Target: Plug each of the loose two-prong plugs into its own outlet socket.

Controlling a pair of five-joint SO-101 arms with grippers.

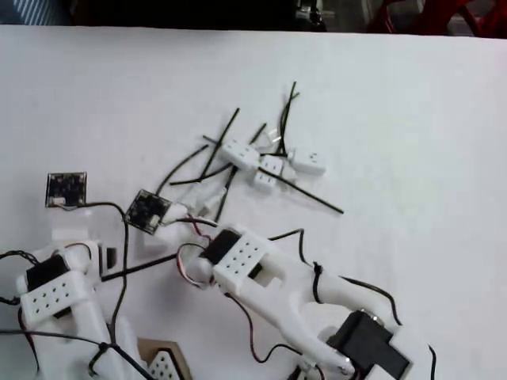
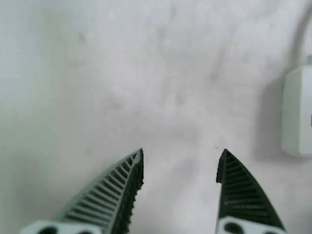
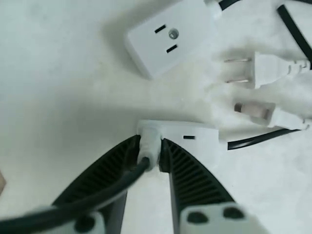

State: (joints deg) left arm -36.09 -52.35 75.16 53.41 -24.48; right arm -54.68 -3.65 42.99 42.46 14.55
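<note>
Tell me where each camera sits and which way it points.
High view: fixed overhead, looks down: table, plug cluster, left arm, right arm.
Left wrist view: on left arm, facing bare table; open left gripper shows.
Right wrist view: on right arm, facing an outlet socket; right gripper clamps a white corded plug.
All share the table.

I see the counter (image 1: 412, 103) as plain white. My left tool (image 2: 179, 168) has dark grey fingers with a ribbed pattern, and the right tool (image 3: 150, 146) looks the same, nearly black. The corded piece (image 3: 148, 139) in it is white, its cord (image 3: 97, 187) black. The outlet socket (image 3: 168, 36) is white with dark slots and a grey hole. The loose plug (image 3: 273, 68) is white with silvery prongs.
</note>
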